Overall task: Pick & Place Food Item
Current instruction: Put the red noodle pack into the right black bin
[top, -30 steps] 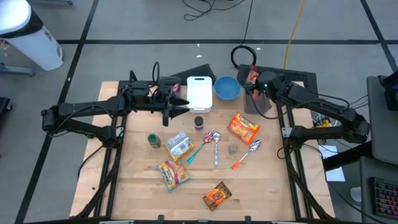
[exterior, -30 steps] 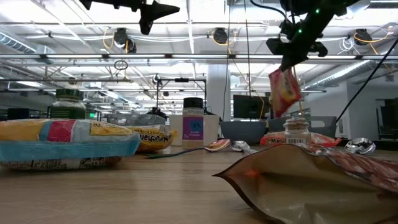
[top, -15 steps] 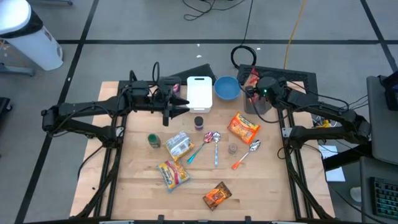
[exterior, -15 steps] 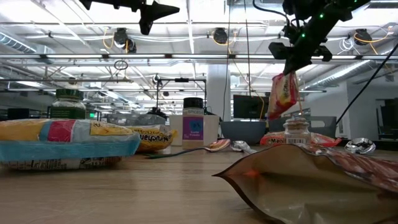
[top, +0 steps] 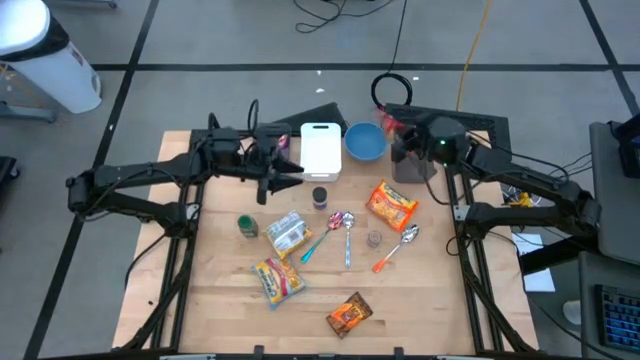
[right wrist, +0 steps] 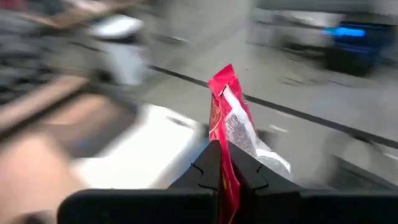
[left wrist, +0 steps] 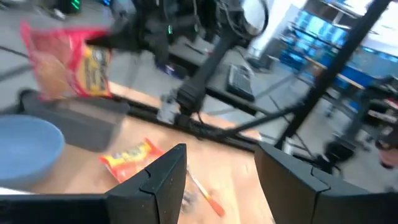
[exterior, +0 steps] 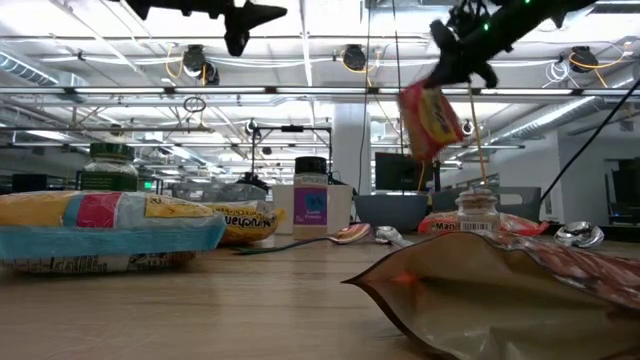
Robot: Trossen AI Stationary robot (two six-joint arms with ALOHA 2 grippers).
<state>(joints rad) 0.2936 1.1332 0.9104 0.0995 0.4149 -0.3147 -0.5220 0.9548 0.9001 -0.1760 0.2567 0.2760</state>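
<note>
A red snack packet hangs high over the table's far right, just right of the blue bowl and near the grey bin. My right gripper is shut on it; the left wrist view shows the packet above bin and bowl. My left gripper hovers open over the near edge of the white bin, nothing between its fingers. My right gripper pinches the red packet's upper end between its two shut fingers, edge-on. The fingers come nearly level from the table's right side. The packet is lifted clear and hangs tilted below and beyond them.
On the wooden table lie an orange packet, three spoons, a dark-lidded spice jar, a green-lidded jar, a small jar and three more food packets.
My right gripper has swung toward the table's left, toward the blue bowl, risen a little and tipped nearer level. The red packet has gone along, swinging from hanging straight down to tilted. It stays held.
</note>
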